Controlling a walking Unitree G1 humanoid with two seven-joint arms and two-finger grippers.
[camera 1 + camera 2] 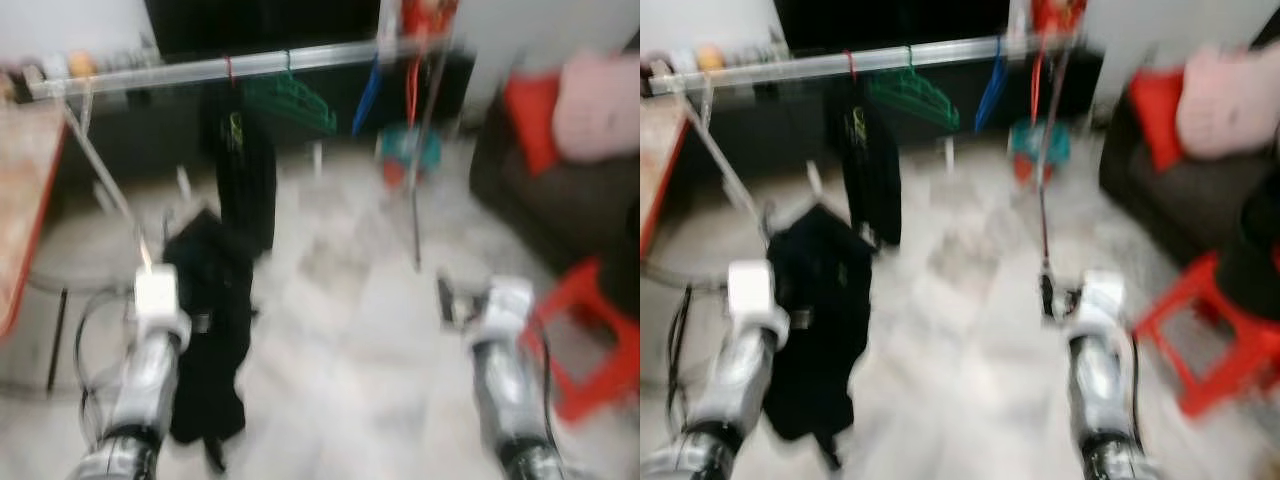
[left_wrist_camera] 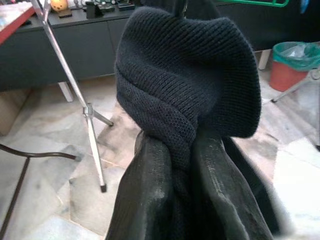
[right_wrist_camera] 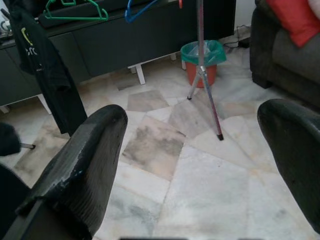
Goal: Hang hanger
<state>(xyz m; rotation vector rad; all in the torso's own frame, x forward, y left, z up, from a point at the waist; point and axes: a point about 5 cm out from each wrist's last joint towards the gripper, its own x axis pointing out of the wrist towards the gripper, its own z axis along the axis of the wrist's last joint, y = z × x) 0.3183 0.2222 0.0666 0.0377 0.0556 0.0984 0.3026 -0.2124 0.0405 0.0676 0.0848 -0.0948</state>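
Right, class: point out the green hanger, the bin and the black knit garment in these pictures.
green hanger (image 3: 75, 11): right wrist view, its lower bar.
bin (image 3: 202, 59): right wrist view, green liner at its rim.
black knit garment (image 2: 190, 90): left wrist view, its bunched upper fold.

Frame blurred throughout. Horizontal silver metal clothes rail (image 1: 240, 66) runs across the top, carried on slanted silver legs. On it hang a black garment (image 1: 245, 175), an empty green plastic hanger (image 1: 292, 102), a blue hanger (image 1: 366, 95) and something red (too blurred to identify). Red bin with a teal liner (image 1: 407, 152) stands on the pale marble-tile floor (image 1: 350, 330) behind the rail. Left silver arm (image 1: 150, 370) raised low left, a dark black garment (image 1: 212, 330) bunched and hanging at its end. Right silver arm (image 1: 505, 370) low right, nothing visibly held. Red plastic stool (image 1: 590, 345) far right; dark sofa with red and pink cushions (image 1: 575, 110) above it.
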